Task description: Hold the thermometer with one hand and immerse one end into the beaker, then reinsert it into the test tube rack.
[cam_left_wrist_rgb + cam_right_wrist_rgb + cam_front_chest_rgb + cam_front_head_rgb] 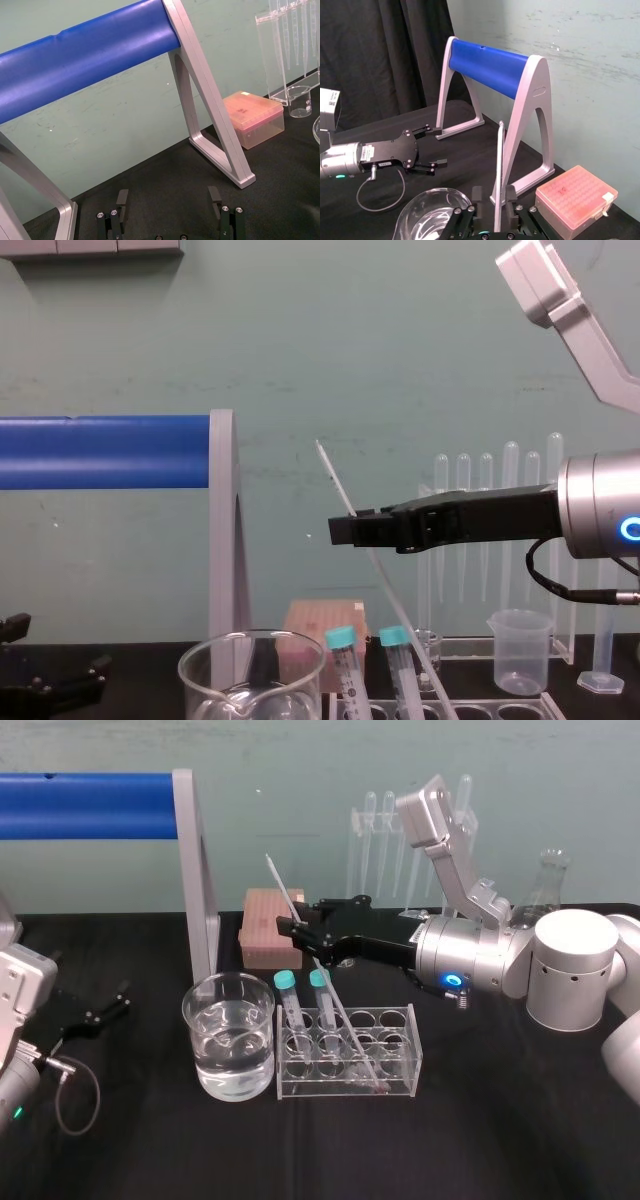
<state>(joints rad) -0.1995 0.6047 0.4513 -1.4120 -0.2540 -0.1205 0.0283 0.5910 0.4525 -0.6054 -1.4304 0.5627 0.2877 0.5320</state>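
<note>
Right gripper (pixel 289 927) closing on thermometer (pixel 340 1005), above test tube rack (pixel 398 1016). Rod tilted, red bulb down in rack, just right of beaker (pixel 228 1012). Left gripper (pixel 95 1015) parked with fingers apart near table's (pixel 500 1140) left edge.

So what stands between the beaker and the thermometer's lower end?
Two teal-capped tubes, standing in the rack's left holes, as the head view shows. The right gripper is closing on the thermometer higher up.

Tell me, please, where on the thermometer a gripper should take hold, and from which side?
Grip the thermometer on its bare shaft above the test tube rack, coming from the right, where the right gripper is. The rod leans back-left, its red end sits low in the rack, and capped tubes stand at its left.
</note>
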